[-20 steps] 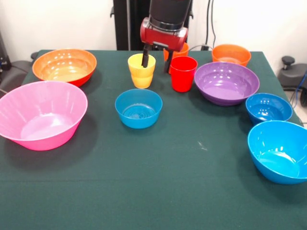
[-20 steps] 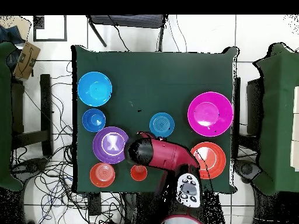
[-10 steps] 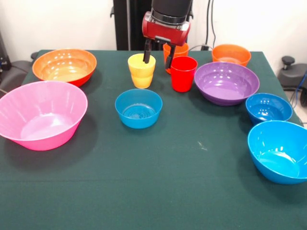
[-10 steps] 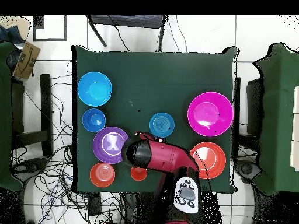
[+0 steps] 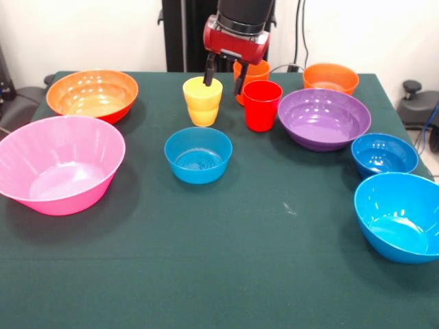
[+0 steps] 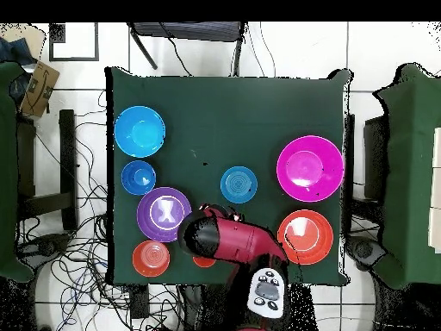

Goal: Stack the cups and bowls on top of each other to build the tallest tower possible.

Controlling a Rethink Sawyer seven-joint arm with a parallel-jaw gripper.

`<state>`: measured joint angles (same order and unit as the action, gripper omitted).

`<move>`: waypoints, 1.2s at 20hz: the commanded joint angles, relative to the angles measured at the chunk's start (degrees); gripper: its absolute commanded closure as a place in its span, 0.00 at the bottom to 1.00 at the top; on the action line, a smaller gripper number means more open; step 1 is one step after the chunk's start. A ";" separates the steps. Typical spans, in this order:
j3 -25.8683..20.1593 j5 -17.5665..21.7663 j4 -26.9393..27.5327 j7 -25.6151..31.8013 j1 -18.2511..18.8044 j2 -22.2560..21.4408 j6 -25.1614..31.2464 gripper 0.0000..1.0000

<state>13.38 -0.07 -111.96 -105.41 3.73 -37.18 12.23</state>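
My gripper [image 5: 224, 74] hangs open and empty above the gap between the yellow cup [image 5: 203, 101] and the red cup [image 5: 262, 105]. The orange cup [image 5: 254, 70] stands behind it, partly hidden. All bowls sit apart on the green cloth: large pink [image 5: 60, 163], large orange [image 5: 92, 94], purple [image 5: 324, 118], bright blue [image 5: 399, 215], small orange [image 5: 330, 77] and two small blue ones [image 5: 198, 154] [image 5: 384, 154]. No tower is in view. In the overhead view the arm [image 6: 220, 240] covers the cups and the gripper.
The green table [image 5: 226, 274] ends close behind the cups. Overhead, the purple bowl [image 6: 164, 213] and the large orange bowl [image 6: 306, 237] flank the arm. Cables lie on the floor around the table.
The gripper has moved slightly, staying at the same height. It stays open and empty. No cup or bowl moved.
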 commanded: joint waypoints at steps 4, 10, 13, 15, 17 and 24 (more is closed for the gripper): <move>-2.46 -0.53 -2.23 -11.46 -0.97 4.97 -4.62 0.00; -2.79 0.81 -3.07 -12.04 -0.11 5.52 -6.99 0.00; -2.70 1.57 -3.27 -12.11 -0.01 5.74 -8.14 0.00; -2.67 2.09 -3.17 -11.95 0.25 5.94 -8.97 0.00; -2.32 2.34 -3.10 -11.72 0.18 5.91 -9.30 0.00; -2.75 1.60 -3.74 -11.67 1.03 5.82 -8.95 0.00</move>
<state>14.29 -0.10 -113.16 -109.20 3.47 -33.84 5.40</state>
